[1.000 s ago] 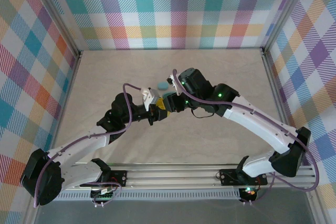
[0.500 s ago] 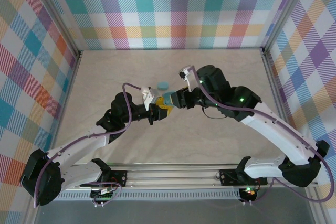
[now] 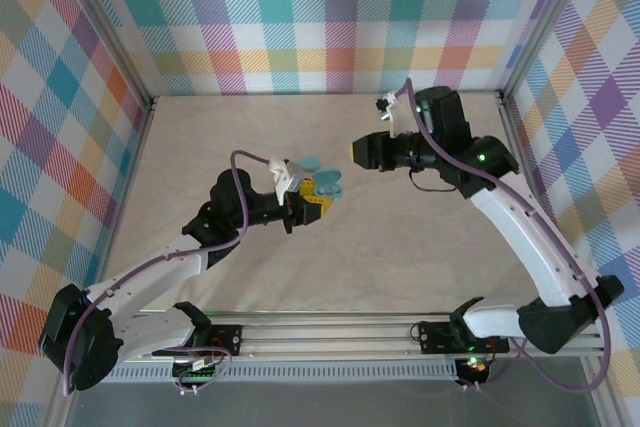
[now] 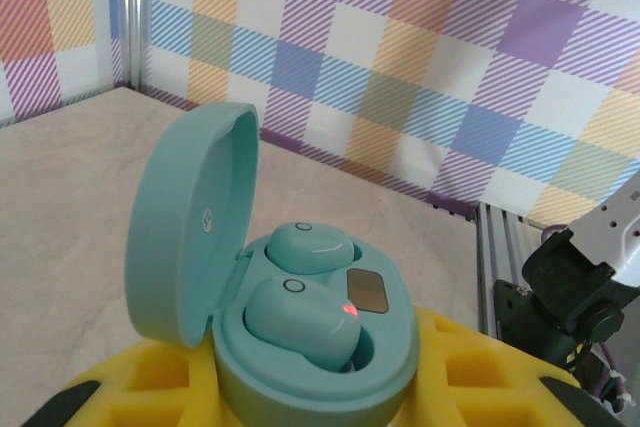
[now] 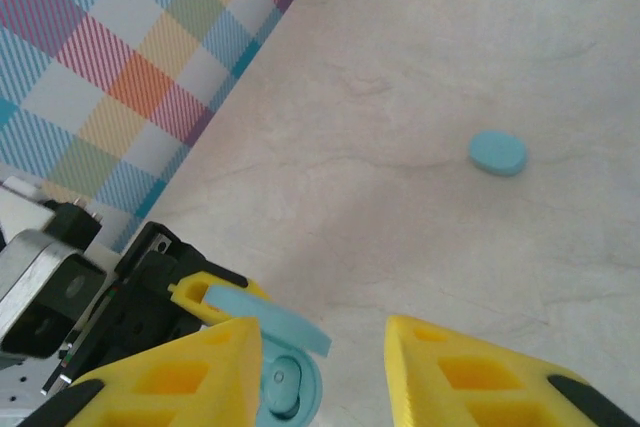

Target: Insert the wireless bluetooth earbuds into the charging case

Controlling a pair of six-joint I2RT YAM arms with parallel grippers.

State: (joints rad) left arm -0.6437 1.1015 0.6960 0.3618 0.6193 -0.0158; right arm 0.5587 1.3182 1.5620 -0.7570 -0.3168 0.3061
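Mint-green earbuds sit in the open charging case gripped by the left jaws; right jaws, parted and empty, hang clear to its far right.

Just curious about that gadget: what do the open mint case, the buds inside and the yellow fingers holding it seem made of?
Case: likely matte plastic, even colour, soft sheen. Earbuds: glossier plastic, sharper glints. Yellow fingers: probably moulded or printed plastic, with square recesses.

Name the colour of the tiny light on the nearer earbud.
Red, on the nearer earbud in the open case; clearest in the left wrist view.
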